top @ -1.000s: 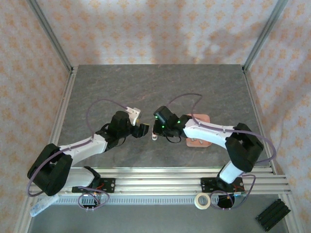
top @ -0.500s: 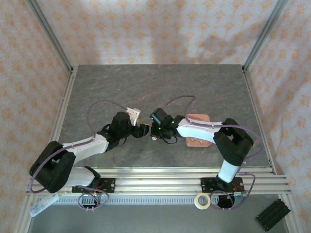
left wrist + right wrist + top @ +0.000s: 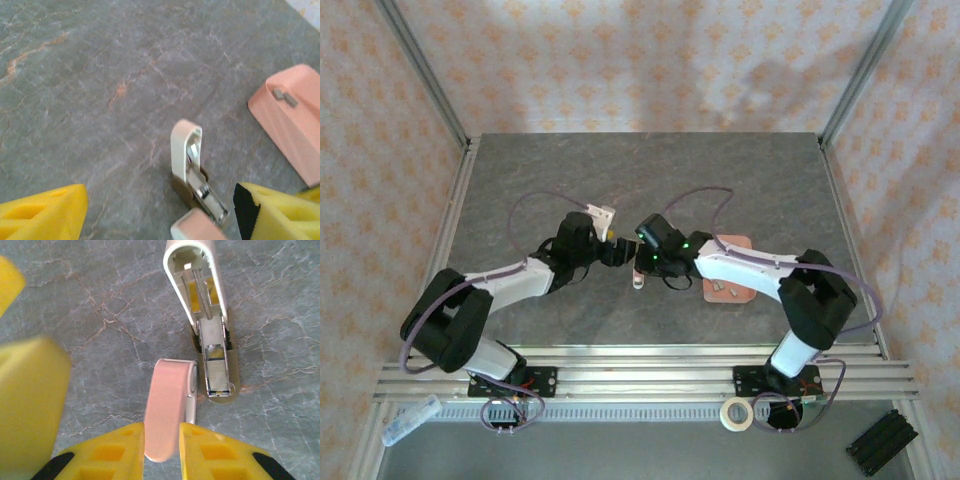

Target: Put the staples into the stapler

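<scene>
The stapler [image 3: 207, 335] lies hinged open on the table, its white lid [image 3: 195, 280] folded back and its metal channel [image 3: 216, 367] bare. My right gripper [image 3: 162, 432] is part open above the stapler's pink body [image 3: 167, 405]. In the left wrist view the stapler [image 3: 192, 170] sits between the fingers of my open left gripper [image 3: 160, 200], close to the right finger [image 3: 280, 212] and untouched. Two tiny grey staples [image 3: 285, 96] lie on a pink block [image 3: 292, 130] to the right. From above, both grippers [image 3: 613, 252] [image 3: 642, 265] meet at the stapler [image 3: 638, 279].
The pink block [image 3: 730, 268] rests on the grey stone table [image 3: 650, 180] right of the stapler, under the right forearm. A tape roll [image 3: 736, 413] and a black part [image 3: 880, 440] lie off the table's near edge. Metal posts frame the corners.
My left gripper has pushed forward and a little right, closing in on the stapler. The right gripper stays above the stapler at nearly the same spot.
</scene>
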{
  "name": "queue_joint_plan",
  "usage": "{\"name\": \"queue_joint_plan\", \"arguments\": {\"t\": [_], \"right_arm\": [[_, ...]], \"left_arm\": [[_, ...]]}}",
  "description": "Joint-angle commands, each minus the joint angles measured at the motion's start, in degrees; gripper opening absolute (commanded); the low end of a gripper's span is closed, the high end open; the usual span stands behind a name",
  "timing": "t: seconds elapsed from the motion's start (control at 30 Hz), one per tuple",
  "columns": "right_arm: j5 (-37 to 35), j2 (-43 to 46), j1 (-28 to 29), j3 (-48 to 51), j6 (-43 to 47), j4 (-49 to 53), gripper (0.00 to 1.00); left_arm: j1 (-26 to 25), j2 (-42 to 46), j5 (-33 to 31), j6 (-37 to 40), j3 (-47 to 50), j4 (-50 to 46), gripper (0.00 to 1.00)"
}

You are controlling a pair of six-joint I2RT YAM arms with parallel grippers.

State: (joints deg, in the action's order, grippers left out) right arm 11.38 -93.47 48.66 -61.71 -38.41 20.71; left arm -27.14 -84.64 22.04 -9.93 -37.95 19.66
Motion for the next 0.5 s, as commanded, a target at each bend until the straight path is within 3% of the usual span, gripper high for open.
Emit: {"name": "queue_joint_plan", "arguments": {"t": [0.0,0.47], "right_arm": [[-1.0,3.7,-0.3,0.9,0.8,0.2,0.25],[5.4,-3.1,1.0,-0.1,-1.0,-4.7,0.14]], "left_arm": [[1.4,-3.9,3.7,-3.2,-3.8,5.3,0.77],[3.3,-4.1,1.6,-2.9,-4.4,2.1,0.76]]}}
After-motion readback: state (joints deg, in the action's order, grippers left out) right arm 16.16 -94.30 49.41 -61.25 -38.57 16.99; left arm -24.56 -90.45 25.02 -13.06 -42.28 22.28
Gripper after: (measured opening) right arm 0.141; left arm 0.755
